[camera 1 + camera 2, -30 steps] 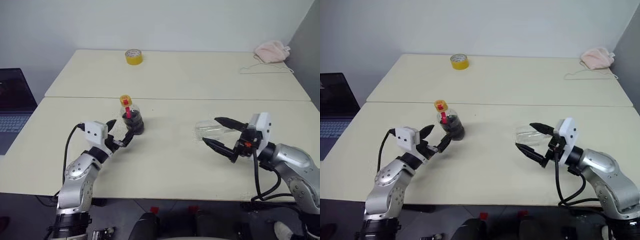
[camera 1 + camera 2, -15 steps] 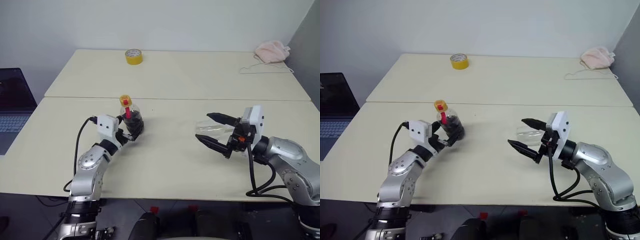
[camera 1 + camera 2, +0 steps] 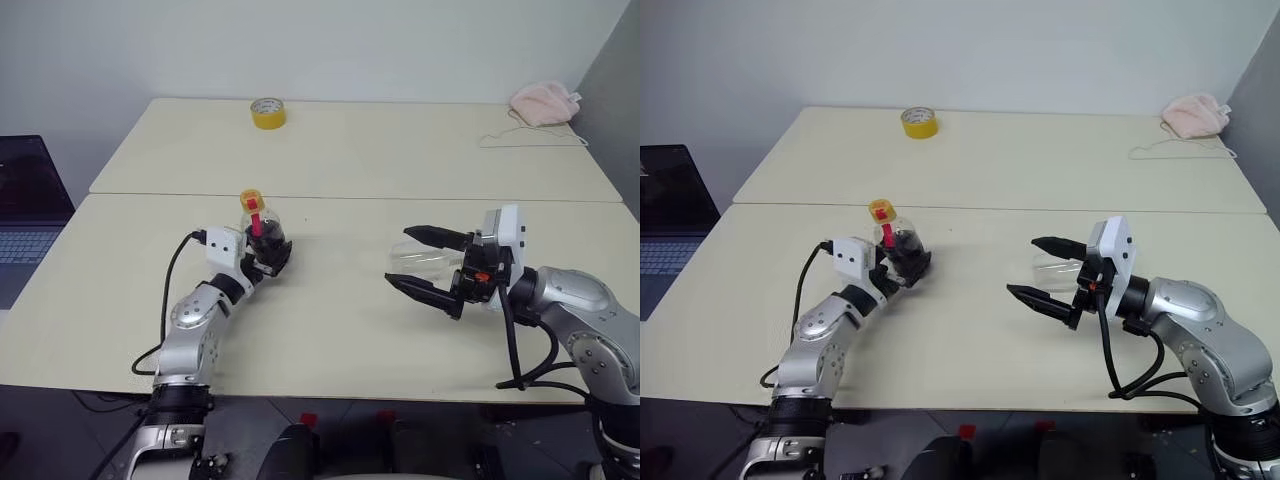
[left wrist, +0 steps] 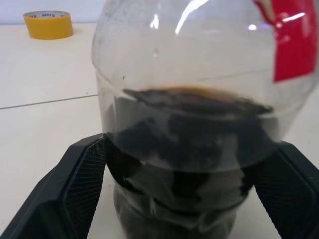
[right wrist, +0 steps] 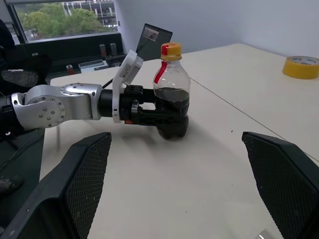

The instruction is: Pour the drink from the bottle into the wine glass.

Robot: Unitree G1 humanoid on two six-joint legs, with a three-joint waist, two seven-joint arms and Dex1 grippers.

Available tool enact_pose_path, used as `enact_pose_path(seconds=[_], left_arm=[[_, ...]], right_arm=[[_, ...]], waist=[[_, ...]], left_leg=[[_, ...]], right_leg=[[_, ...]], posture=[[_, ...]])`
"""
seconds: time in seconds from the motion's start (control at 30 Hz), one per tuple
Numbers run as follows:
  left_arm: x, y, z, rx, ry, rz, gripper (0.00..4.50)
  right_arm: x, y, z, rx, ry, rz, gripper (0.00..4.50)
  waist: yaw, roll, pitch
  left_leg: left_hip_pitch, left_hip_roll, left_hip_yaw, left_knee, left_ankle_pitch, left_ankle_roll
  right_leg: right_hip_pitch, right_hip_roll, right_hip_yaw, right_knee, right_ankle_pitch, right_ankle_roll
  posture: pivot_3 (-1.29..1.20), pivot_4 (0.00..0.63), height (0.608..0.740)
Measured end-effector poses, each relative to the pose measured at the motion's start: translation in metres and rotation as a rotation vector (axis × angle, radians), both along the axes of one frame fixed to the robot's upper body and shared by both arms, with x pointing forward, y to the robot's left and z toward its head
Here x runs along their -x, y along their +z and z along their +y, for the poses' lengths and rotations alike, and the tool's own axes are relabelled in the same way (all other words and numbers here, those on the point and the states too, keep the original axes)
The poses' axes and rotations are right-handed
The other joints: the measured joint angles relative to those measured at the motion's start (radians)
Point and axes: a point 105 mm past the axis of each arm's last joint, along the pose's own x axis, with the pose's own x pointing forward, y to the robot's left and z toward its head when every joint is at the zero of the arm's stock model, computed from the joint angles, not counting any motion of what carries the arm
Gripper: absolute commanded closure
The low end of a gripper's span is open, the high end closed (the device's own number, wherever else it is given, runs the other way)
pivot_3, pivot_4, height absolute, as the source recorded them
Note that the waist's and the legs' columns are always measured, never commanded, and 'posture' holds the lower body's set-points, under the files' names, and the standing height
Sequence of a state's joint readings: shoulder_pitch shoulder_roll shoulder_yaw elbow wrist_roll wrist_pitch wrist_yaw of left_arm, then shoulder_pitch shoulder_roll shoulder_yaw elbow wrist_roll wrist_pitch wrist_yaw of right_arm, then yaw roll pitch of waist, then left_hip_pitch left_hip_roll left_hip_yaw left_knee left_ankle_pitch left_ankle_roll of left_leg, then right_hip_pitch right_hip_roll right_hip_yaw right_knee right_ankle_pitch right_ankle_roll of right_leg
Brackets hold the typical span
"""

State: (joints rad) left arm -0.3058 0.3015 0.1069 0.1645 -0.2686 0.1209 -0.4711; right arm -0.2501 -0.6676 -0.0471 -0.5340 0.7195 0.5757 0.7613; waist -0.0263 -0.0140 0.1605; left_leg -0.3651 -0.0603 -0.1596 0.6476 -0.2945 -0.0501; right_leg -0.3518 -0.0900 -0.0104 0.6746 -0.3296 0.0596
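Note:
The bottle (image 3: 262, 236) stands upright on the near table, clear, with a yellow cap, a red label strip and the dark drink (image 4: 189, 134) in its lower half. My left gripper (image 3: 272, 260) is open, one finger on each side of the bottle's base (image 4: 84, 174). The wine glass (image 3: 425, 262) is a clear shape on the table at the right and looks to lie on its side. My right gripper (image 3: 398, 256) hovers open just over it, pointing left toward the bottle (image 5: 172, 94).
A yellow tape roll (image 3: 267, 113) sits on the far table. A pink cloth (image 3: 543, 103) and a thin white cord (image 3: 530, 140) lie at the far right. A laptop (image 3: 25, 215) stands off the table's left edge. A seam (image 3: 400, 198) divides the two tables.
My left gripper has moved forward, and its open fingers now flank the bottle's base. My right gripper has shifted a little to the left over the glass, still open.

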Motion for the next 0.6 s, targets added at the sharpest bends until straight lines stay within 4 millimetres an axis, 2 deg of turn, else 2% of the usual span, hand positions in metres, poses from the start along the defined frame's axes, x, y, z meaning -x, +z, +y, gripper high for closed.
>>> enact_pose_path(seconds=[0.13,0.23,0.4,0.5,0.6], left_arm=[[-0.0012,0.0007,-0.0045,0.014,-0.021,-0.008,0.06],[-0.0028,0.0023,-0.0049,0.018,-0.025,-0.014,0.65],[-0.0028,0.0030,-0.0044,0.037,-0.039,-0.013,2.01],[-0.0021,0.0030,-0.0052,0.038,-0.050,-0.008,2.39],[0.0009,0.0054,-0.0094,0.010,-0.090,0.004,2.55]], right_arm=[[-0.0018,0.0010,-0.0002,-0.001,-0.004,-0.004,0.00],[-0.0030,0.0008,-0.0004,-0.004,-0.008,-0.003,0.00],[-0.0059,0.0002,-0.0011,-0.012,-0.018,0.000,0.00],[-0.0076,0.0005,-0.0011,-0.011,-0.027,-0.006,0.00],[-0.0101,0.0074,0.0016,-0.023,-0.032,-0.030,0.00]], waist=[[0.000,0.000,0.000],[0.000,0.000,0.000],[0.000,0.000,0.000],[0.000,-0.001,0.000],[-0.001,-0.001,0.001]], left_leg=[[0.000,0.000,0.000,0.000,0.000,0.000],[0.000,0.000,0.000,0.000,0.000,0.000],[0.000,0.000,0.000,0.000,0.000,0.000],[0.000,0.000,0.000,0.000,0.000,0.000],[0.000,0.000,0.000,0.000,0.000,0.000]], right_leg=[[0.000,0.000,0.000,0.000,0.000,0.000],[0.000,0.000,0.000,0.000,0.000,0.000],[0.000,0.000,0.000,0.000,0.000,0.000],[0.000,0.000,0.000,0.000,0.000,0.000],[-0.001,0.000,0.000,0.000,0.000,0.000]], posture=[[0.00,0.150,0.740],[0.00,0.150,0.740],[0.00,0.150,0.740],[0.00,0.150,0.740],[0.00,0.150,0.740]])
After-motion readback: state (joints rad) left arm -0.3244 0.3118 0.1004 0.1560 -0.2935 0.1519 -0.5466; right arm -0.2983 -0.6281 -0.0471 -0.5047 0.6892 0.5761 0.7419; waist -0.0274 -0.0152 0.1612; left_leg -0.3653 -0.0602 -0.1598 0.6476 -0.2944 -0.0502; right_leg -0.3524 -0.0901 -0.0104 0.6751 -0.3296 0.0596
